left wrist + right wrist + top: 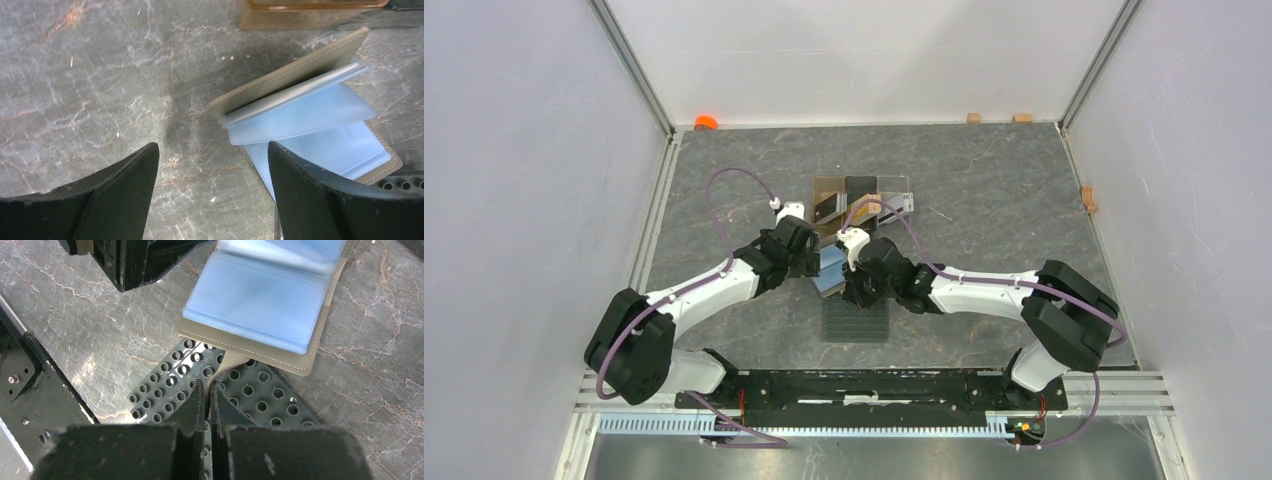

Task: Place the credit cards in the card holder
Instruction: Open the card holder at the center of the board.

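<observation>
The card holder (305, 102) is held open above the table, olive-taupe cover tilted up, bluish clear pockets (260, 300) fanned out. My right gripper (209, 383) is shut on its snap tab (229, 359), over the studded mat. Just left of the holder, my left gripper (212, 156) hangs open above bare table, its right finger (300, 190) overlapping the lower pocket's edge. In the top view, the credit cards stand in the clear stand (864, 198) behind the holder: a gold-orange one (828, 203), a black one (861, 186) and a pale one (896, 203). A gold-orange edge (310, 12) shows in the left wrist view.
A dark grey studded mat (857, 320) lies in front of the holder (829, 275), partly under the right gripper (854, 290). The left gripper (812, 258) sits close beside it. An orange cap (706, 122) and small wooden blocks (1089, 197) lie at the table's far edges.
</observation>
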`<state>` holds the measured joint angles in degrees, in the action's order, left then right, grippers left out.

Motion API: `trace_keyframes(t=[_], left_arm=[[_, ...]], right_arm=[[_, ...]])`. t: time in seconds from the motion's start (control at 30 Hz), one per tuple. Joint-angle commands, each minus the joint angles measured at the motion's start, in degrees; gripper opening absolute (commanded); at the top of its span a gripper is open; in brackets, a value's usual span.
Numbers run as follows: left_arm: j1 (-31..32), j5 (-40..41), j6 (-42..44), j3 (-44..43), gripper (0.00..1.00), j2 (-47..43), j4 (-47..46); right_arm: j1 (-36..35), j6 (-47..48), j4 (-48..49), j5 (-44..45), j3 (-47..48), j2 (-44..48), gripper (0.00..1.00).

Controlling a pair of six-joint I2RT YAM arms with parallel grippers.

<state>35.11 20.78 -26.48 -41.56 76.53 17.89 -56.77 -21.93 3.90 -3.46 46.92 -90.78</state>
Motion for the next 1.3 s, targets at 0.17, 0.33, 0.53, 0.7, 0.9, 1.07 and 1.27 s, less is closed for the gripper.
trace_keyframes(t=[0.17, 0.33, 0.53, 0.7, 0.9, 1.07, 1.27], left_arm=[[-0.4, -5.7, 7.0, -1.3, 0.72, 2.2, -13.3], [-0.8, -8.7, 8.4, -1.8, 0.75, 4.4, -16.5], [-1.6, -13.3, 10.1, -2.7, 0.79, 7.2, -17.6], [-3.3, -15.6, 9.7, -3.7, 0.67, 9.3, -17.6], [-3.8, -18.2, 9.2, -3.8, 0.39, 10.6, -17.6], [-3.8, -18.8, 8.5, -3.1, 0.24, 11.1, -17.6], [-3.8, -20.5, 6.6, -2.0, 0.17, 11.9, -17.6]], right_arm=[[0.0, 1.5, -1.3, 0.3, -1.2, 3.6, 0.0], [0.0, 2.4, -2.4, 0.6, -1.6, 4.5, 0.0], [0.1, 2.9, -3.2, 1.2, -2.0, 5.2, 0.0], [1.2, 3.3, -3.7, 1.5, -2.3, 6.3, 0.0], [5.0, 4.4, -3.8, 1.6, -1.6, 6.4, 0.0], [8.9, 5.9, -3.8, 2.3, 0.2, 5.1, 0.0], [11.7, 8.7, -6.3, 6.1, 3.6, 1.6, 0.0]])
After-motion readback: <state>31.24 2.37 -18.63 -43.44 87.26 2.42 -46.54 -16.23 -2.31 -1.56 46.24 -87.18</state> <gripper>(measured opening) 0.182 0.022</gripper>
